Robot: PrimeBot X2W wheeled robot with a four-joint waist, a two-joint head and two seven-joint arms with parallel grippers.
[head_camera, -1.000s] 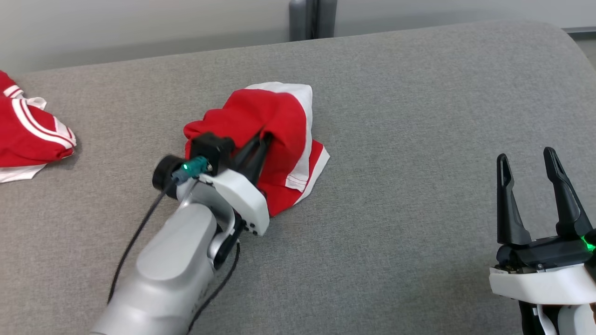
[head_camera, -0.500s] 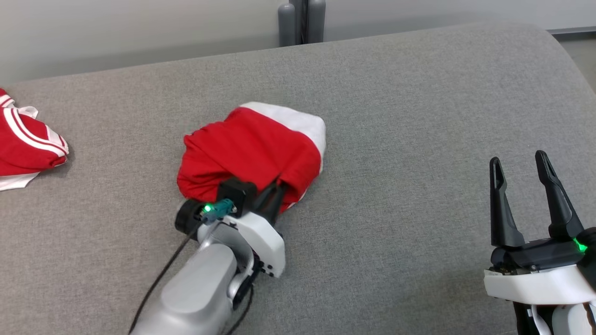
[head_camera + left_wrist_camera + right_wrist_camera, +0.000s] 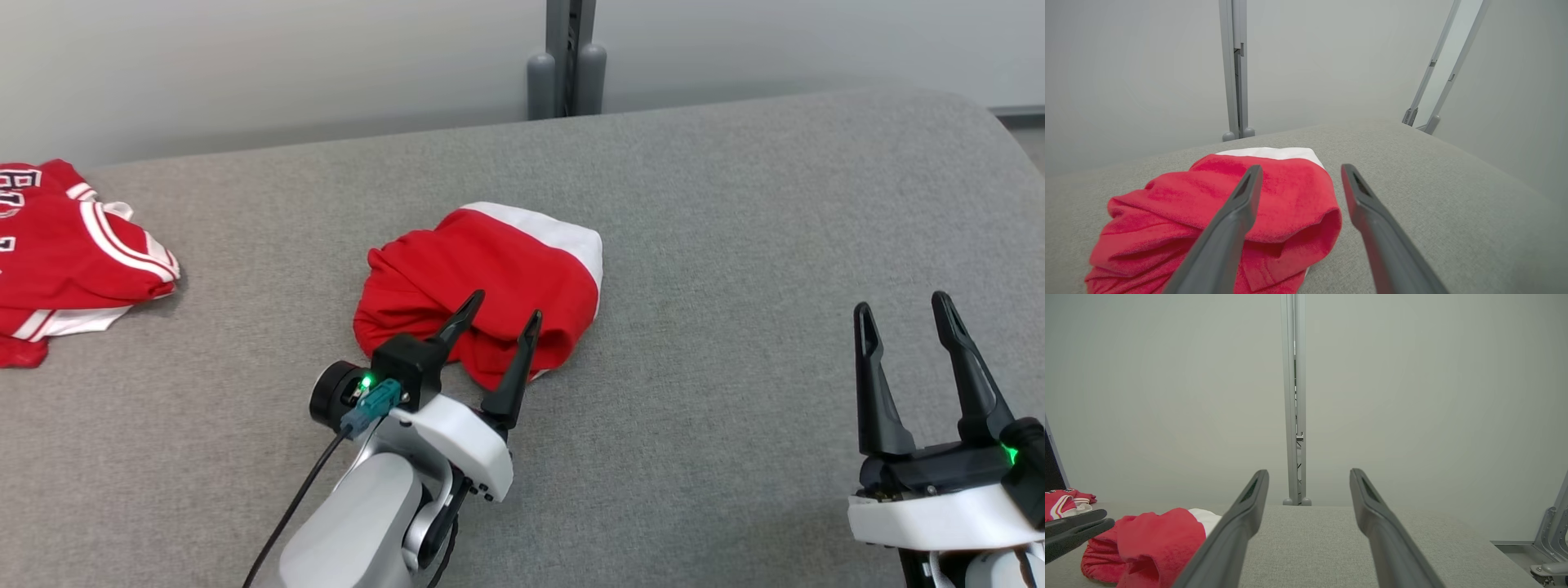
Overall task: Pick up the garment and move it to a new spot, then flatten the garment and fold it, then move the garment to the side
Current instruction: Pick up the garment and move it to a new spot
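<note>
Two grippers show in the head view, both spread wide with nothing pinched. The left gripper (image 3: pixel 502 310) is at lower centre of the frame, its pale forearm rising from the bottom edge. Its fingertips overlap the near edge of the garment (image 3: pixel 490 261), but I cannot tell whether they touch the cloth. The right gripper (image 3: pixel 900 306) is at the lower right, well apart from the garment, with its fingers pointing up the frame over the bare surface (image 3: pixel 735 245).

The garment lies in a loose heap at the middle of the frame, on the grey surface (woven cloth, rounded at the far right corner). It is red, with a white band along its far and right sides.

In the left wrist view the garment (image 3: pixel 1180 204) lies at lower left. The left gripper's (image 3: pixel 1301 170) left finger crosses in front of the red folds. Its right finger stands over grey cloth just beside the heap's right edge. A rolled red fold sits low between the two fingers and is not clamped.

A shirt (image 3: pixel 73 245), red with white stripes, lies at the far left of the head view, well apart from the garment. A grey post (image 3: pixel 569 57) stands against the pale wall (image 3: pixel 245 65) at top centre, behind the surface.

In the right wrist view the right gripper (image 3: pixel 1308 473) frames that post. The garment (image 3: pixel 1155 535) is at lower left, and the shirt (image 3: pixel 1061 500) is at the left edge beyond it.
</note>
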